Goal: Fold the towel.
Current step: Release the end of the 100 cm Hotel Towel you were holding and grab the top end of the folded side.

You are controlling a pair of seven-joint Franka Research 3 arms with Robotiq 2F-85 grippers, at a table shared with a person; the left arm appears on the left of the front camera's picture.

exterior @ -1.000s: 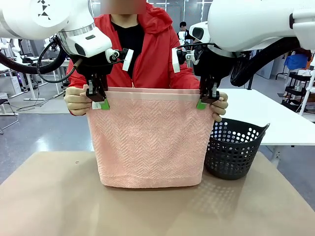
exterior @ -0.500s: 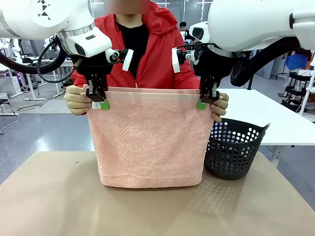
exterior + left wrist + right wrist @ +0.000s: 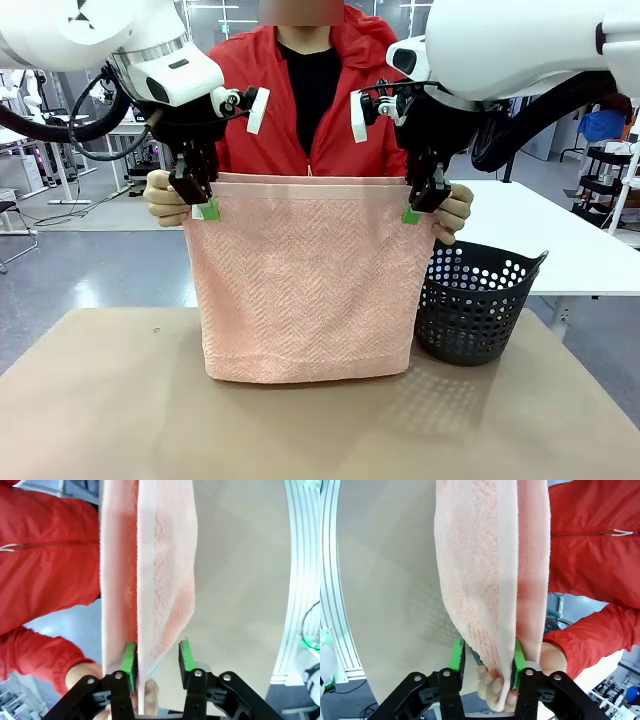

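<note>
The salmon-pink towel [image 3: 300,290] hangs doubled over, its bottom fold touching the table. A person's hands [image 3: 160,198] [image 3: 455,212] hold its two top corners. My left gripper [image 3: 200,205] is at the top left corner; the left wrist view shows it [image 3: 157,657] open, with the towel [image 3: 160,555] edge between the green pads and a gap at one pad. At the top right corner is my right gripper [image 3: 420,208]. In its wrist view it [image 3: 487,660] straddles the towel [image 3: 480,555] edge, open, just above the person's fingers [image 3: 495,690].
A black perforated basket [image 3: 480,300] stands on the brown table [image 3: 100,420] just right of the towel. The person in a red jacket [image 3: 250,100] stands close behind the towel. A white table [image 3: 560,240] lies behind on the right.
The person has straightened up and the towel's top edge has risen slightly. Both grippers rose with it and stay at the top corners.
</note>
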